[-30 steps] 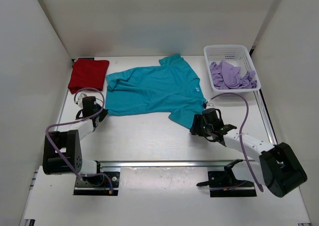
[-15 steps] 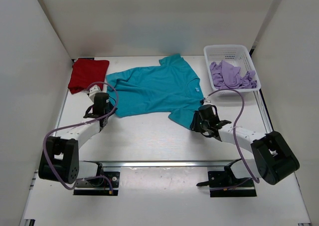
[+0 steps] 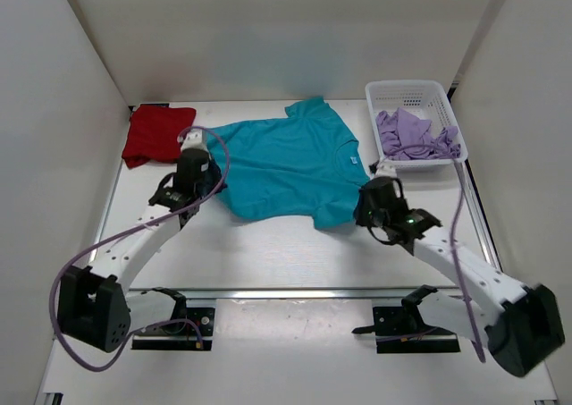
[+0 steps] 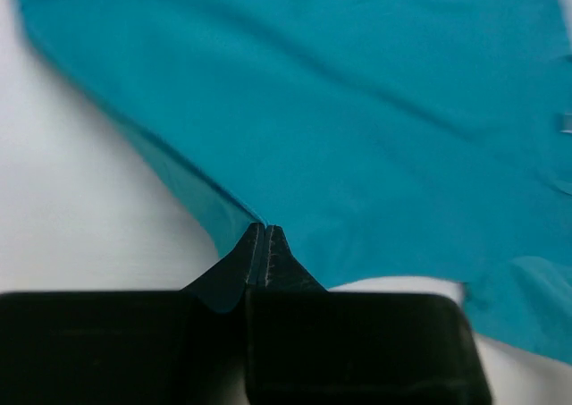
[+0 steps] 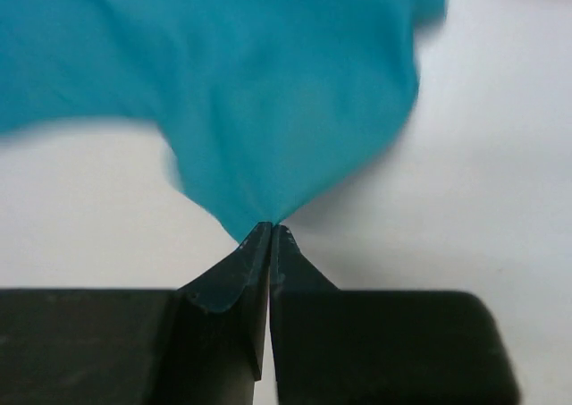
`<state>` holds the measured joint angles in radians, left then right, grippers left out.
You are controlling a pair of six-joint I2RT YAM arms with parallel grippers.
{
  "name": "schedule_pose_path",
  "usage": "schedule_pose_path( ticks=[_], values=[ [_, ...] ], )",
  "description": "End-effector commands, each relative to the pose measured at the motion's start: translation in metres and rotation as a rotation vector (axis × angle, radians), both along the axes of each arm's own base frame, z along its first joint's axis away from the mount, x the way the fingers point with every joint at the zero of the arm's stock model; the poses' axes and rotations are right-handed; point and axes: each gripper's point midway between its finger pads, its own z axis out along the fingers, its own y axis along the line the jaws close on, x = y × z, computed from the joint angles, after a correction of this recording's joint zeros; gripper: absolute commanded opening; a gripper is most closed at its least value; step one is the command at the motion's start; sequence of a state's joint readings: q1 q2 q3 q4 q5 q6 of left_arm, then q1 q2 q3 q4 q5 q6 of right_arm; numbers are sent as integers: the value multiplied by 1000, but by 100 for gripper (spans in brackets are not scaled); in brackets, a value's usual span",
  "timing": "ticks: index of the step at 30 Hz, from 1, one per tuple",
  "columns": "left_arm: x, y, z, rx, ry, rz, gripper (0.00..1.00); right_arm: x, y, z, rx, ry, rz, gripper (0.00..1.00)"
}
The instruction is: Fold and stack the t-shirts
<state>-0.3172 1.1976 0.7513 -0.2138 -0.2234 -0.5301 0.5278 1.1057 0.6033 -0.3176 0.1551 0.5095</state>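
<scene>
A teal-blue t-shirt [image 3: 286,159] lies spread across the middle of the white desk [image 3: 268,253], its near hem pulled up and rumpled. The left end effector [image 3: 206,183] meets the shirt's left edge, and the right end effector [image 3: 363,212] meets its near right corner. A deep red t-shirt [image 3: 158,134] lies folded at the far left. A pale lavender t-shirt [image 3: 413,137] is heaped in a white mesh basket [image 3: 407,87] at the far right.

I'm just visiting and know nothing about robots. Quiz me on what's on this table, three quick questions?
1. True or false: the left gripper and right gripper each pinch the teal shirt.
2. Where is the lavender shirt? A: in a gripper. B: in the white basket. C: under the teal shirt.
3. What colour is the third shirt, left of the teal one?
Key: 1 true; 2 B; 3 red.
</scene>
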Motion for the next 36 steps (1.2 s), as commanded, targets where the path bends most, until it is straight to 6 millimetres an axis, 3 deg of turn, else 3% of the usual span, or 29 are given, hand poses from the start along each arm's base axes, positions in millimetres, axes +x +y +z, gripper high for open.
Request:
schedule_pose_path(
  ticks=[1, 2, 4, 5, 6, 7, 9, 10, 11, 12, 13, 15, 16, 18, 19, 20, 22, 23, 25, 26, 27, 28, 29, 30, 31, 33, 34, 35, 36],
  values=[
    [-8, -25, 77, 5, -90, -176, 0, 17, -16, 115, -9, -259, -56, 0],
    [0, -19, 107, -16, -145, -166, 0, 12, -25, 133, -31, -289, -67, 0],
    [1, -3, 172, -59, -233, -165, 0, 14, -40, 197, -94, -373, -110, 0],
    [-2, -3, 175, -66, -197, -178, 0, 14, -36, 237, -74, -435, -104, 0],
    [-1, 3, 212, -85, -267, -164, 0, 14, -39, 250, -106, -451, -113, 0],
    [-2, 7, 245, -125, -328, -173, 0, 15, -36, 287, -103, -520, -106, 0],
    [-7, 13, 286, -169, -393, -186, 0, 9, -34, 367, -74, -656, -99, 0],
    [-12, 20, 323, -178, -474, -171, 0, 18, -29, 372, -126, -644, -100, 0],
    [-15, 24, 350, -185, -515, -166, 0, 17, -26, 407, -120, -693, -109, 0],
    [-12, 27, 351, -192, -498, -161, 0, 4, -25, 451, -79, -772, -82, 0],
    [-17, 26, 372, -204, -540, -162, 0, 11, -14, 458, -115, -781, -83, 0],
    [-22, 31, 395, -225, -594, -143, 0, 0, -7, 518, -95, -941, -105, 0],
    [-24, 37, 401, -236, -614, -134, 0, -4, 8, 520, -173, -976, -38, 0],
    [-22, 46, 403, -247, -624, -106, 0, -14, 19, 549, -149, -1084, -150, 0],
    [-18, 52, 399, -239, -623, -81, 0, -22, 26, 545, -300, -1111, -91, 0],
    [-12, 52, 388, -245, -599, -73, 0, -24, 29, 560, -201, -1157, -167, 0],
    [-1, 53, 372, -259, -572, -72, 0, 0, 28, 556, -259, -1121, -134, 0],
    [6, 52, 354, -263, -535, -66, 0, 16, 53, 550, -237, -1137, -27, 0],
    [17, 51, 329, -267, -504, -62, 0, 67, 46, 513, -152, -1030, 18, 0],
    [27, 54, 312, -266, -479, -48, 0, 99, 44, 471, -155, -935, 66, 0],
    [34, 54, 289, -261, -432, -35, 0, 109, 53, 455, -109, -907, 157, 0],
    [43, 60, 280, -244, -422, -11, 0, 129, 52, 426, -68, -845, 200, 0],
    [54, 61, 255, -237, -369, 4, 0, 150, 36, 402, -60, -789, 169, 0],
    [61, 62, 236, -229, -335, 10, 0, 165, 45, 378, -39, -740, 226, 0],
    [72, 59, 219, -232, -307, 9, 0, 173, 41, 377, -21, -734, 242, 0],
    [93, 59, 194, -225, -251, 23, 0, 219, 36, 340, -56, -640, 234, 0],
    [106, 57, 182, -228, -221, 21, 0, 240, 33, 338, -76, -626, 228, 0],
    [118, 53, 168, -231, -190, 24, 0, 247, 23, 372, -63, -691, 206, 0],
    [132, 52, 169, -237, -190, 18, 0, 264, 25, 385, -22, -723, 210, 0]
  ],
)
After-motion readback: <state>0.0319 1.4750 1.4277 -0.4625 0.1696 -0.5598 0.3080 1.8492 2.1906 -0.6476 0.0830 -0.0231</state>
